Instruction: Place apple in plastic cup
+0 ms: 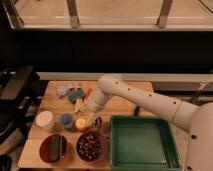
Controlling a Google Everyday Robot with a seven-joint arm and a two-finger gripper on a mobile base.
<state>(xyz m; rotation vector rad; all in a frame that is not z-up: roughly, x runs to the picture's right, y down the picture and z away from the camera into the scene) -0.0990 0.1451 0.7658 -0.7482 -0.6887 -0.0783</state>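
Barely begun: apple point(81, 123) on table point(125, 106), lower left of centre, just right of cup point(66, 120), not in it. Gripper point(95, 121) low, just right of apple; grip state: part open, empty. Grasp, lift, drop into cup all remain.

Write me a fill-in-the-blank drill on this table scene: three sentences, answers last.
1. The apple lies beside the ____ plastic cup, not in it.
2. The end effector is low by the apple, on the picture's left of the ____ tray.
3. The container on the plastic cup's other side is ____.
Missing words: blue; green; white.
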